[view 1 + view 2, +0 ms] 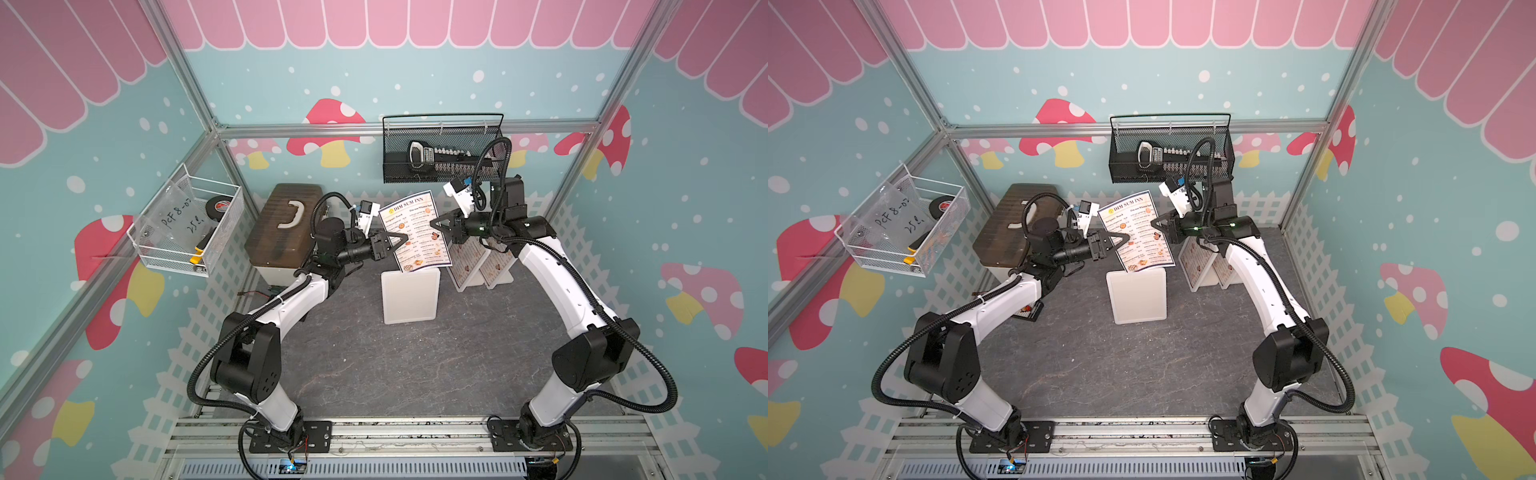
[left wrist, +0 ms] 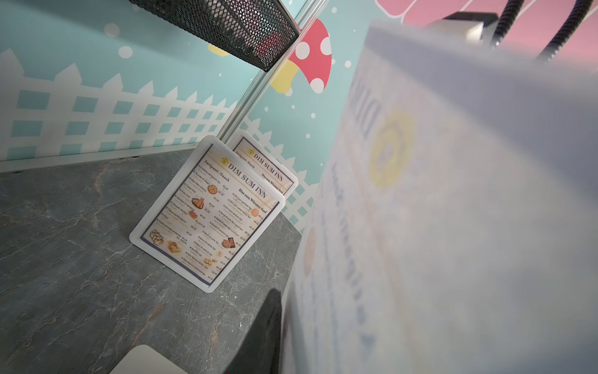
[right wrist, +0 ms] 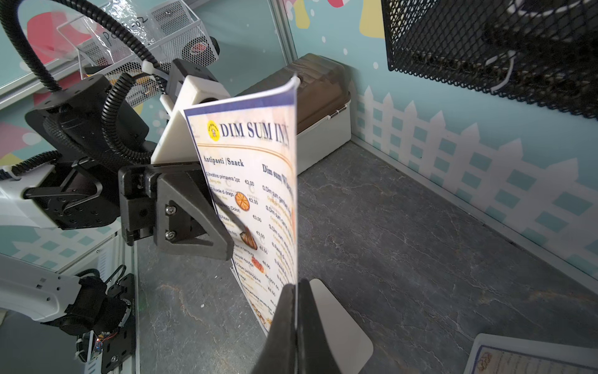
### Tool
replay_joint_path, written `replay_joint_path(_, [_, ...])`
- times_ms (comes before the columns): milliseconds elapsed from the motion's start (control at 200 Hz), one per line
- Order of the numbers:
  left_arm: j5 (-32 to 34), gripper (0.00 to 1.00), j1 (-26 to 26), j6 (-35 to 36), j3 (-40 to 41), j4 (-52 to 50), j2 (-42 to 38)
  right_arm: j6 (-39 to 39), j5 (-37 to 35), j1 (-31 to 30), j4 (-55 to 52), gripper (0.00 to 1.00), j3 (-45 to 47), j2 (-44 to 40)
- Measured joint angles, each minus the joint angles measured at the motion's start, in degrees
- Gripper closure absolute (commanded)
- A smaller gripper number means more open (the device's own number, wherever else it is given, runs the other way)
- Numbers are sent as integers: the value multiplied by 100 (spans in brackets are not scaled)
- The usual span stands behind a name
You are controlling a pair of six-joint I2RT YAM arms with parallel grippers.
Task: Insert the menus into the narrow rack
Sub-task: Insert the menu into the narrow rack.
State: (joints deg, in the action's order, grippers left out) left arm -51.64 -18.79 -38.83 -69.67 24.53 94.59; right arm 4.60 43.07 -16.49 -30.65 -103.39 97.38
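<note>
One menu (image 1: 417, 232) hangs upright just above the rack (image 1: 409, 297), right gripper (image 1: 433, 223) clamping it, left gripper (image 1: 404, 238) hold unclear; you lower straight.

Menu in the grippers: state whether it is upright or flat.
Upright, slightly tilted: the menu stands heading-up, right gripper pinching one side edge, left gripper part open at the other.

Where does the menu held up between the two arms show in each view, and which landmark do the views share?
In both top views: held menu mid-picture, tilted.
Left wrist: held menu large, blurred, nearest the camera.
Right wrist: held menu mid-picture, print readable.
Shared landmark: black mesh basket, in all four.
</note>
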Motion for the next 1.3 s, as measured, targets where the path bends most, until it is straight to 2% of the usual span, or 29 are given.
replay_joint_path(745, [-2,75,-96,0,0,-26,35,-402,-136,87,-225,100,68,-146])
replay_joint_path(1301, [28,75,11,-4,15,-11,37,-354,588,103,-184,100,70,-59])
